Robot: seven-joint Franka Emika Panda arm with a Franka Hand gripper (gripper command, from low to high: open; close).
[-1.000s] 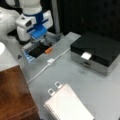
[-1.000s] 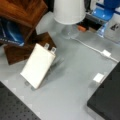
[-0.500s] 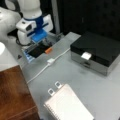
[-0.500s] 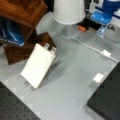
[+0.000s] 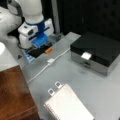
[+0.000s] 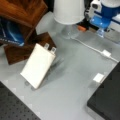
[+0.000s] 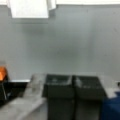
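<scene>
We log a matte grey tabletop (image 5: 82,82), smooth and faintly scuffed. The gripper (image 5: 41,47) hangs low at a front view's upper left, under a white arm with blue plastic fittings; in a front view it sits at the top right (image 6: 101,31).

Nearest it is a small orange block (image 5: 48,50), boxy and glossy, lying just beside a dark flat piece at the table's far edge. In the wrist view the orange block (image 7: 2,73) shows at the left edge, off to the side of the two dark, square-ended fingers (image 7: 58,86).

Those fingers stand side by side with almost no gap showing between them, and we see nothing held in them. Whether they touch the surface below we cannot tell.

A thin white cable (image 5: 42,70) with a small rectangular plug at its middle runs across the table near the gripper. Farther off lies a pale spiral-bound notepad (image 5: 68,105) with two metal clips at its top. A black-lidded box (image 5: 97,51) with grey metal sides carries a small white tag. Dark polished wood (image 5: 13,95) borders a front view's lower left. A white cylinder (image 6: 68,11) stands near the block.
</scene>
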